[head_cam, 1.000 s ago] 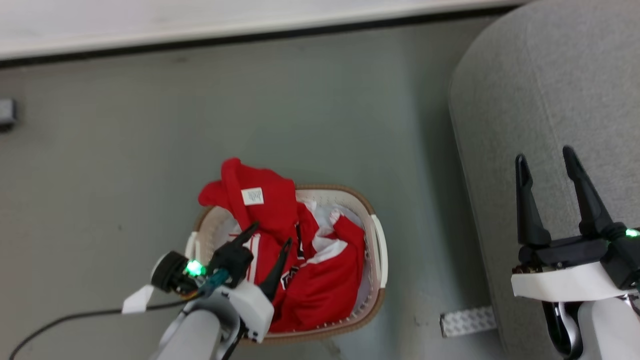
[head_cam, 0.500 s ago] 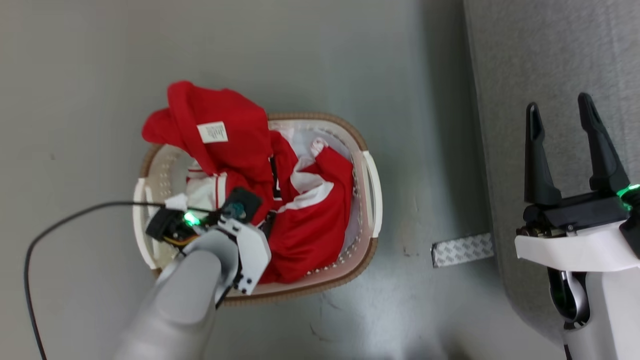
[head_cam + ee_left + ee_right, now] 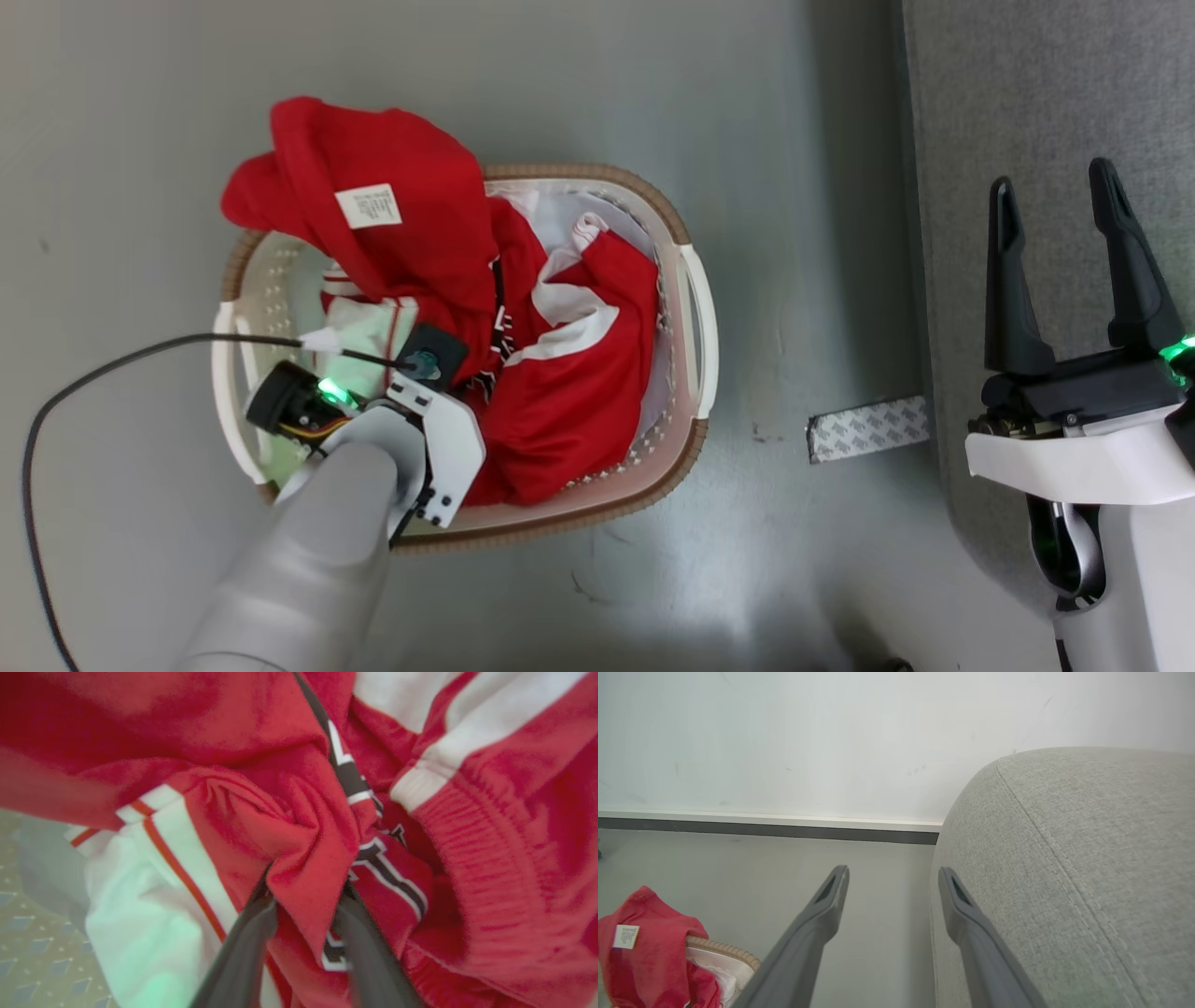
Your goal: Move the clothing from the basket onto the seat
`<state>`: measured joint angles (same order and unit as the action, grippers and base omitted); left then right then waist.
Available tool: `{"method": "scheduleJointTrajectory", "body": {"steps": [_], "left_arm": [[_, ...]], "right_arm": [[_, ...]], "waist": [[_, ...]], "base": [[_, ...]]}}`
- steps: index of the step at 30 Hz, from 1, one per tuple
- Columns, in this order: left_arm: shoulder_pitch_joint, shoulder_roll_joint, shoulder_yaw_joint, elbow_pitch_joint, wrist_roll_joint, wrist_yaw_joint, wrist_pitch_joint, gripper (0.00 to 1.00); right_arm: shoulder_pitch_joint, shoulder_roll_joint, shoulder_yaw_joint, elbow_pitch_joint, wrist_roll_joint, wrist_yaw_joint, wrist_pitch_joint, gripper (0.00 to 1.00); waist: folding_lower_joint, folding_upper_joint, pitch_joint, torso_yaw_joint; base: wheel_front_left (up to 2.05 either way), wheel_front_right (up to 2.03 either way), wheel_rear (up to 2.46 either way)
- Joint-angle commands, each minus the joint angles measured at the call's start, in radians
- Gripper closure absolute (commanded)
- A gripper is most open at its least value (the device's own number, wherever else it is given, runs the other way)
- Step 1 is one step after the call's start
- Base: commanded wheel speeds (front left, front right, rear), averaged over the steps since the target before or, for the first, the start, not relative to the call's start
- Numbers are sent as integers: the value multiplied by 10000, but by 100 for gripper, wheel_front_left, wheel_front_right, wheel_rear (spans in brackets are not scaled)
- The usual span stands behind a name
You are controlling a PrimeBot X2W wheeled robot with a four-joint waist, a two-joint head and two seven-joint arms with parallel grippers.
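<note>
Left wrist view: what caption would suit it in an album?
The left tool pinches a fold of the red clothing lying in the basket.

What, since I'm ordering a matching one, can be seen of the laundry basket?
The basket is oval, cream-white plastic with perforated walls, a brown woven-looking rim band and side handles. It stands upright on the grey floor, left of the seat and apart from it. Red clothing is piled in it and spills over the far rim; the left hand reaches inside.
</note>
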<state>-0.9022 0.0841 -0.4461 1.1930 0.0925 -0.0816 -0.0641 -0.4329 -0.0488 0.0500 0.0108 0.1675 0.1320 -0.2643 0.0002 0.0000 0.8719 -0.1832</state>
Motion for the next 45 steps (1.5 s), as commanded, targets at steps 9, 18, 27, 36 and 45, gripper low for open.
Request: {"method": "scheduleJointTrajectory", "body": {"steps": [9, 18, 27, 36, 45], "left_arm": [[963, -243, 791, 251, -1457, 49, -1534, 100], [2740, -318, 872, -359, -2303, -316, -1951, 100], [3766, -140, 863, -2889, -2720, -352, -1855, 100], [4729, 315, 746, -7432, -2734, 52, -278, 100], [5671, 940, 628, -11920, -2922, 127, 1856, 100]], "right_arm": [[559, -32, -9, 557, -176, -23, -3, 0], [1672, -36, 271, 1370, -149, -23, -3, 0], [2750, -36, 812, 1757, -235, -24, -3, 0], [3218, -31, 1687, 1761, -371, -24, -3, 0], [2315, -229, 3650, 1797, -805, -24, -2, 0]], "waist": [[-2, 0, -2075, 559], [-2, 0, -5331, 1271], [-2, 0, -7494, 1559], [-2, 0, -8394, 1385], [-2, 0, -8627, 1076]], "base": [[0, 0, 0], [0, 0, 0], [0, 0, 0], [0, 0, 0], [0, 0, 0]]}}
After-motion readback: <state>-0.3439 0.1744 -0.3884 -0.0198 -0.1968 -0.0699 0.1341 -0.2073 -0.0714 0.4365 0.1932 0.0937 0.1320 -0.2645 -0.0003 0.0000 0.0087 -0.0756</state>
